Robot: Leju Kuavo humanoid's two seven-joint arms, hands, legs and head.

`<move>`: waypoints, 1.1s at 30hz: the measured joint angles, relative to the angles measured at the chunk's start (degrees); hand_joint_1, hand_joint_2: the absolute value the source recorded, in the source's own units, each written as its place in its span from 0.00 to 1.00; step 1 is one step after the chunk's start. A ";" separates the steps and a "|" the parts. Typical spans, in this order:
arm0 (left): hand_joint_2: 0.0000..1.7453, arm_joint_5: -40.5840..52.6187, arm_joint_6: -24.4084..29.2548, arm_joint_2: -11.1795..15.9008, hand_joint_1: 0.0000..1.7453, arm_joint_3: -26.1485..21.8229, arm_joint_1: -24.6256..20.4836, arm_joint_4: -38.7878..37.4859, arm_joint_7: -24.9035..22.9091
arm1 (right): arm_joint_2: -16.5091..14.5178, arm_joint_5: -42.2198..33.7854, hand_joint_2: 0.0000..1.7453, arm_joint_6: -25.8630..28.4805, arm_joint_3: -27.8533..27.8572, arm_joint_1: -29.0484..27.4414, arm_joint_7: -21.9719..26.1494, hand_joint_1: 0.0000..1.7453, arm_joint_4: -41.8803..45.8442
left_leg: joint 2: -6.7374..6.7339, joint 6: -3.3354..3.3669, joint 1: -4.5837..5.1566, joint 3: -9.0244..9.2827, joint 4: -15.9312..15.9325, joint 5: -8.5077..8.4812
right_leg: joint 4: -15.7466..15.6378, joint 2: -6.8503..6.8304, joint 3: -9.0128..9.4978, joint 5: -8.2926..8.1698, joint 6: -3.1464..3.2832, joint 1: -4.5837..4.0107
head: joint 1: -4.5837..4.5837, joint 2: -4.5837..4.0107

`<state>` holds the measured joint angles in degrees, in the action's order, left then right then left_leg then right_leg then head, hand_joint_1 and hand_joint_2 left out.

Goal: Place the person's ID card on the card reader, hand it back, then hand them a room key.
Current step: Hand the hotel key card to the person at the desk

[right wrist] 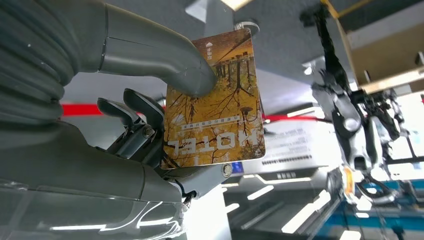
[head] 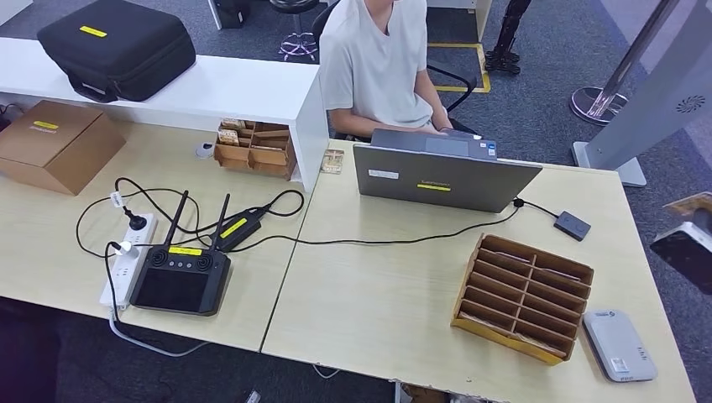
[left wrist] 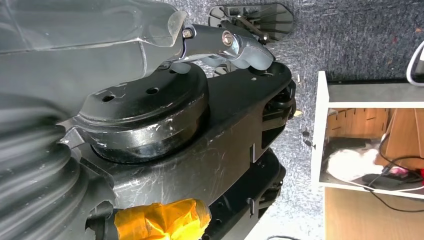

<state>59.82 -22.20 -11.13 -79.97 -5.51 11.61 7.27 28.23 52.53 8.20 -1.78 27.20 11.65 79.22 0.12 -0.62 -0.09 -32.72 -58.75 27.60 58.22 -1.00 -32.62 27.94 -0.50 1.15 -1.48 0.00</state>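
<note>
The hotel room key card (right wrist: 215, 100) is pinched in the right hand (right wrist: 150, 115), the thick grey thumb (right wrist: 165, 62) pressing its printed face against the darker fingers (right wrist: 135, 112) behind; in the head view the card (head: 690, 204) and hand (head: 684, 248) sit at the frame's 3 o'clock edge, off the table's right side. The wooden slotted card holder (head: 525, 295) lies on the table (head: 378, 294) at about 5 o'clock, with the grey card reader (head: 619, 345) just beside it further right. A person (head: 378, 59) sits at 12 o'clock behind a laptop (head: 437, 172). The left hand (left wrist: 230, 42) has fingers curled in, holding nothing.
</note>
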 joint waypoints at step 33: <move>1.00 5.14 -2.49 0.34 0.00 2.67 -1.31 0.05 -2.13 | -13.72 20.24 1.00 9.51 -27.38 33.38 -10.19 0.00 -31.31 | 0.23 0.02 0.00 -0.11 0.00 -0.12 | 0.15 -0.19 -0.10 0.00 0.00 0.08 | -0.01 0.00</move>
<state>64.96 -24.69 -10.79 -77.31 -6.83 11.66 5.14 14.51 72.78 17.71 -29.16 60.58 1.46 47.91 0.35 -0.59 -0.09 -32.82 -58.75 27.48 58.37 -1.19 -32.72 27.94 -0.50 1.23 -1.49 0.00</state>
